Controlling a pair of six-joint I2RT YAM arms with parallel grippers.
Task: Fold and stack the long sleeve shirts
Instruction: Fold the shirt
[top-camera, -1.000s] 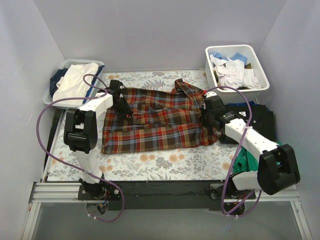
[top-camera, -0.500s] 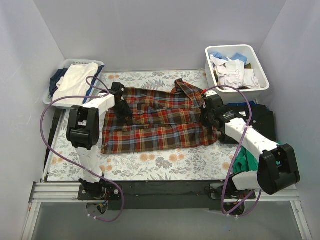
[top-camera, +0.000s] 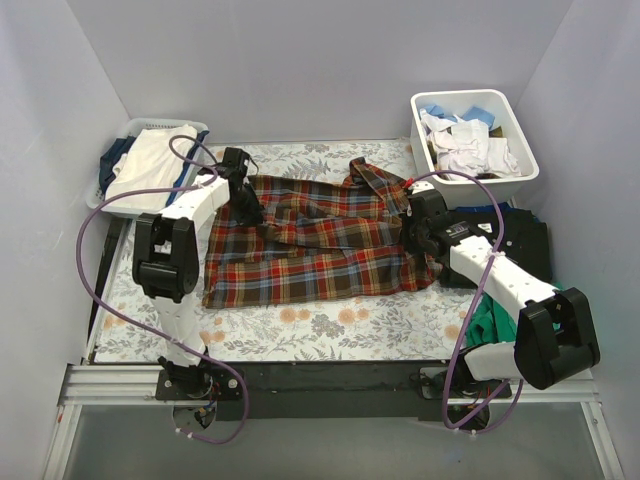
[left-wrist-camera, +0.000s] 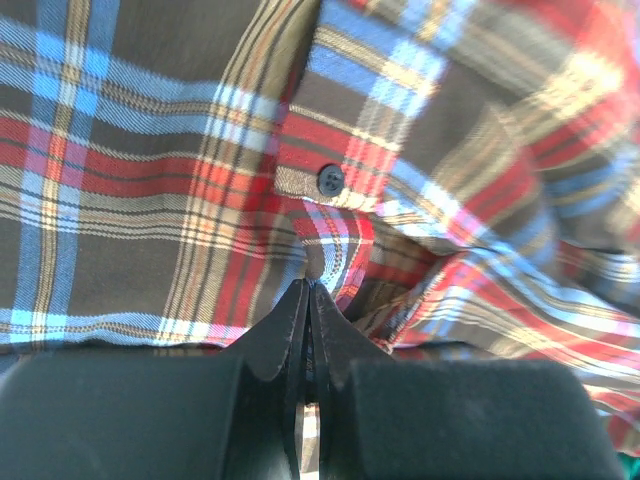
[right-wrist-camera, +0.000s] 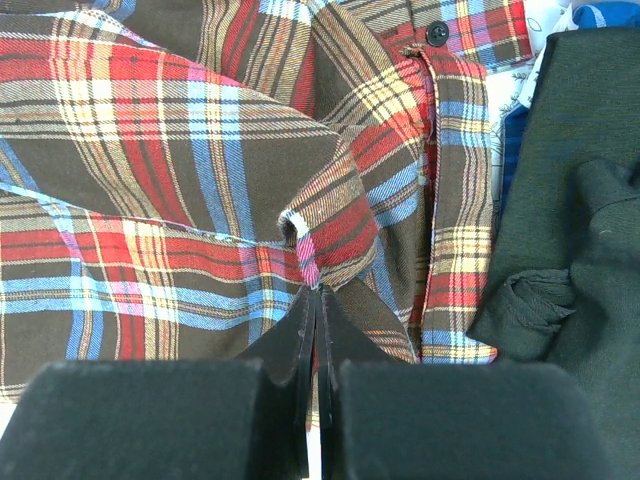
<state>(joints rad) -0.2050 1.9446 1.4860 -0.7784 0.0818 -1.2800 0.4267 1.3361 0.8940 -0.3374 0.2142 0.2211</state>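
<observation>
Both grips are thin: left gripper (left-wrist-camera: 308, 289) and right gripper (right-wrist-camera: 316, 292) each pinch a small fold of the plaid flannel shirt (top-camera: 310, 255), spread mid-table. Uneven pull likely slips one fold out and bunches the cloth.

My floral-print table (top-camera: 300, 325) carrying plaid flannel (top-camera: 310, 255), spreading across centre; black folded garments (top-camera: 525, 245) lying at right edge; white bin (top-camera: 480, 180) sitting at far-right corner, basket (top-camera: 170, 125) at far-left corner.

Plaid flannel shirt (top-camera: 320, 245) spread mid-table beside black garments (top-camera: 515, 240).
</observation>
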